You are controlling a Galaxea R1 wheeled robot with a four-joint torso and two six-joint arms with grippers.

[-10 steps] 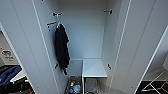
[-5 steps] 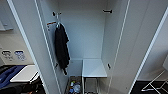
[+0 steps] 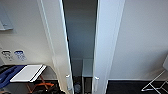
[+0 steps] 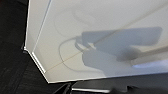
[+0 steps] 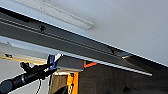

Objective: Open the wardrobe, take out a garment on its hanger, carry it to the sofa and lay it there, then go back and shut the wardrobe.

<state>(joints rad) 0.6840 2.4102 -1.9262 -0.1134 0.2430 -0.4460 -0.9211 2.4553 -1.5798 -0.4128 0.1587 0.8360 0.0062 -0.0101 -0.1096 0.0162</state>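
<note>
A: Item one, the wardrobe (image 3: 80, 50)?

B: White, two doors, centre of the head view. Left door (image 3: 58, 47) and right door (image 3: 106, 45) stand nearly together, with a narrow dark gap between their inner edges. Two small vertical handles (image 3: 68, 82) sit low on the facing edges, one per door.

A: Inside?

B: Dim back wall and a pale shelf block (image 3: 87, 68) low down. Something dark below it, too murky to name.

A: Room at the sides?

B: Bare white wall (image 3: 142, 40) to the right, a dark floor strip (image 3: 125, 87) under it, and a white wire-frame leg (image 3: 155, 85) cut off at the far right edge. To the left, a flat white board (image 3: 27, 72) on orange legs (image 3: 42, 86), with blue fabric (image 3: 7, 75) beside it, cut by the edge.

A: Grippers?

B: Both open and empty. The left wrist view gives a white panel (image 4: 100, 37) close up, with shadows on it and dark carpet (image 4: 15, 62) past its corner. The right wrist view gives a white surface (image 5: 125, 27) with a raised strip, and a dark grey rail (image 5: 75, 47) running beneath.
</note>
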